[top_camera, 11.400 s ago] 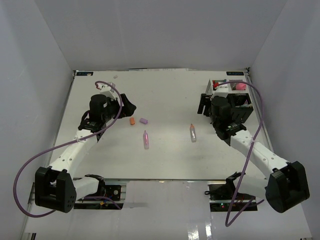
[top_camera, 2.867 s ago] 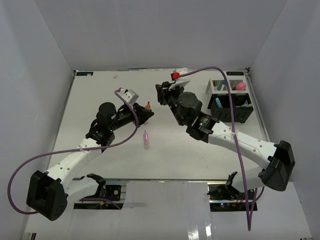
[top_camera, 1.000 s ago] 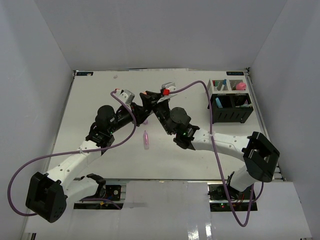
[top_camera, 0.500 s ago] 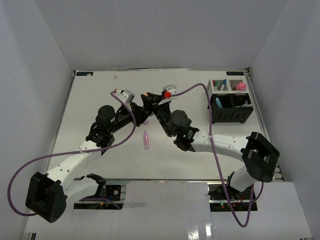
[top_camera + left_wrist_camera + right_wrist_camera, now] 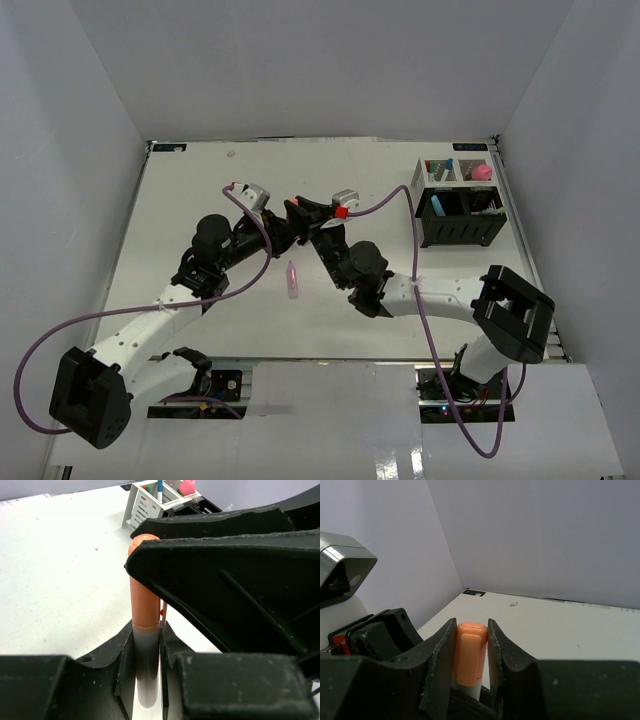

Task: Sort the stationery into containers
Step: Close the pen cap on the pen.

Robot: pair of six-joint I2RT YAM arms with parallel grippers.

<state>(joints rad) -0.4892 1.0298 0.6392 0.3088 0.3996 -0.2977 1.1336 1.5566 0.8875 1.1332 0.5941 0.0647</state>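
The left fingers (image 5: 125, 662) and right fingers (image 5: 439, 665) are both gripping the orange-capped marker (image 5: 143, 595) above the bench (image 5: 200, 180), seemingly mid-handover; next the left should be letting go, freeing the right for the organizer (image 5: 462, 228).

In the left wrist view, the lower barrel of the orange-capped marker (image 5: 144, 605) was blurred, and its end was visible between the fingers of the left gripper (image 5: 146, 642). A finger (image 5: 225, 555) of the right gripper masked the right side of the cap and most of the organizer (image 5: 142, 507). In the right wrist view, the barrel below the cap was mostly hidden behind the left gripper, whose body ran off the left edge. In the top view, both grippers covered nearly all of the marker. The organizer's contents included a pink object and markers.
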